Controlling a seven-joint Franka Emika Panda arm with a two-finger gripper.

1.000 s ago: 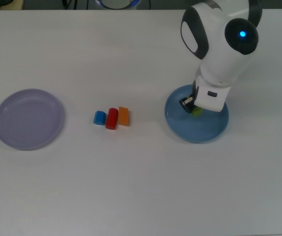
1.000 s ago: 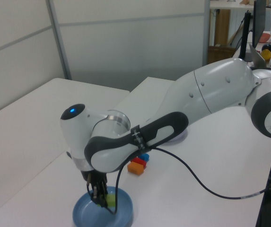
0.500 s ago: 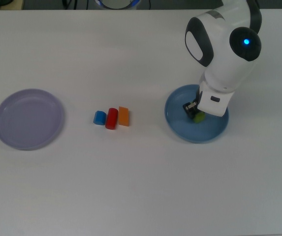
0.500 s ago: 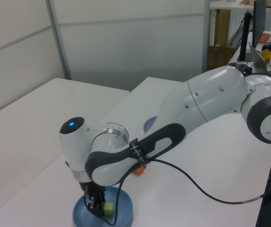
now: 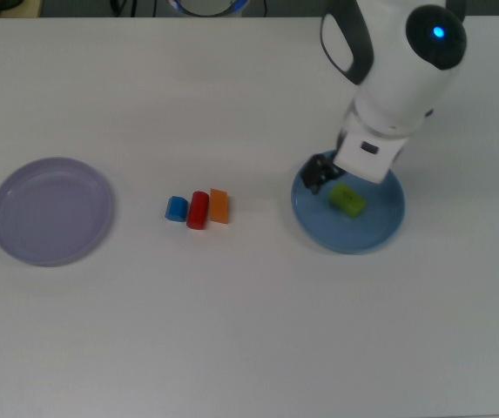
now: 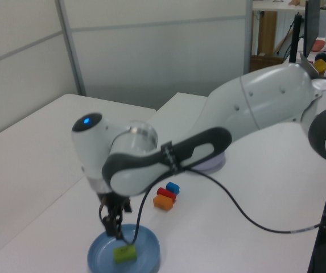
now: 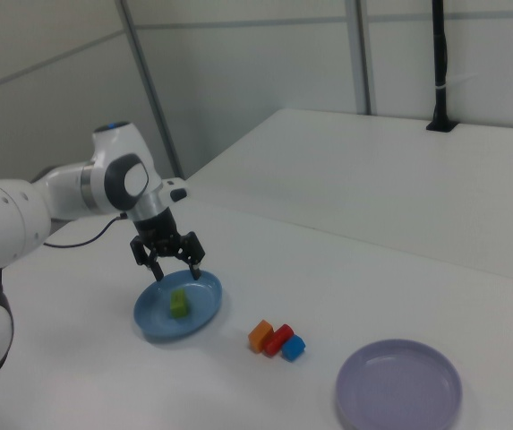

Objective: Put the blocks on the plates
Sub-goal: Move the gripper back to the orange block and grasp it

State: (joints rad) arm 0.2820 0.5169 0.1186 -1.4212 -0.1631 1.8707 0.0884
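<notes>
The lime-green block (image 5: pixel 347 199) is lying flat inside the sky blue plate (image 5: pixel 380 235), and the gripper (image 7: pixel 168 258) is being held just above the plate's rim with its fingers spread wide and nothing between them — the block is not being touched. The remaining three blocks, the blue block (image 5: pixel 176 208), the red block (image 5: pixel 198 210) and the orange block (image 5: pixel 219 206), are sitting in a touching row on the table (image 5: pixel 249 331), between the two plates; the lavender plate (image 5: pixel 50 210) is lying bare, well apart on the top view's left. By all appearances one block is placed and a next pick is being set up: the arm should be lifted clear of the rim before being carried across, and the orange block, at the open end of the row, is likely best approached first. The spread fingers are being shown plainly only in the right view — in the top view they are largely covered by the wrist.
</notes>
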